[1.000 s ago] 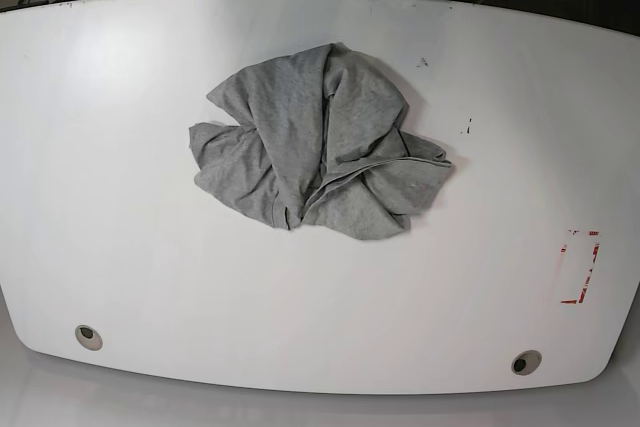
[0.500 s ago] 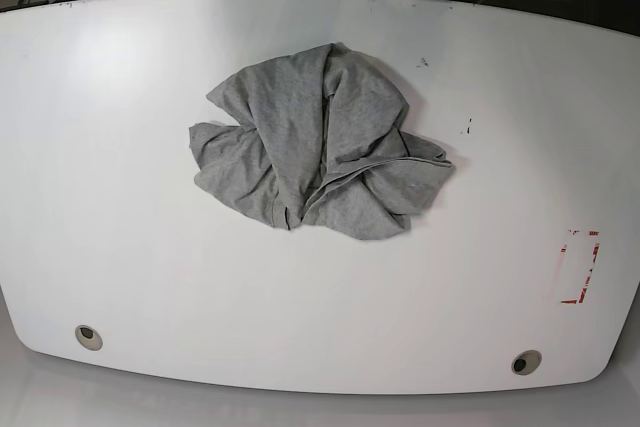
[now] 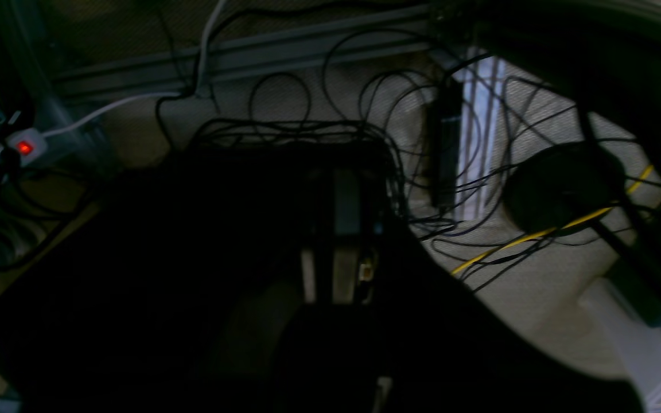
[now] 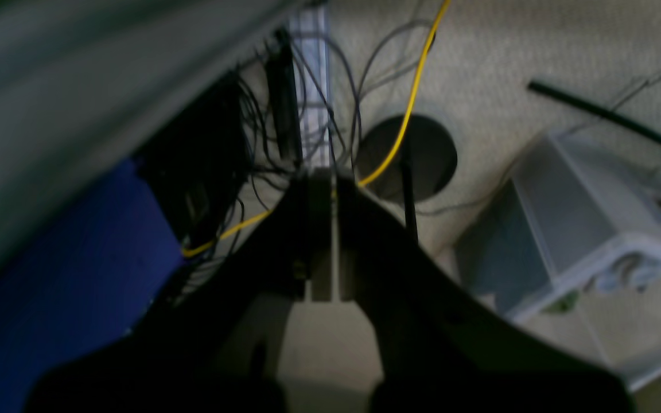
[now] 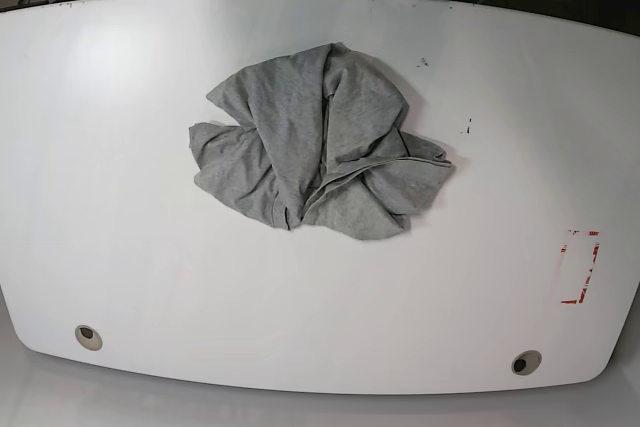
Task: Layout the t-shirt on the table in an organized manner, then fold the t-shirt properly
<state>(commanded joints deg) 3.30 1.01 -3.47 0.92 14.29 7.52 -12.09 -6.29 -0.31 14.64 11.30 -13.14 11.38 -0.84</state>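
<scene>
White and glossy, the worktop (image 5: 120, 197) fills nearly all of the base view, its far edge curving along the top of the frame. The t-shirt (image 5: 315, 142) lies crumpled in a loose heap a little above the middle of the frame, folds bunched over one another. A red dashed rectangle mark (image 5: 578, 267) sits at the right edge, and two round grommets (image 5: 88, 336) sit near the lower corners. Neither arm reaches over the worktop. In the right wrist view the right hand (image 4: 323, 241) points down at carpet and cables, its fingers slightly apart. In the left wrist view the left hand (image 3: 339, 229) is dark against tangled cables; I cannot tell whether its fingers are spread.
</scene>
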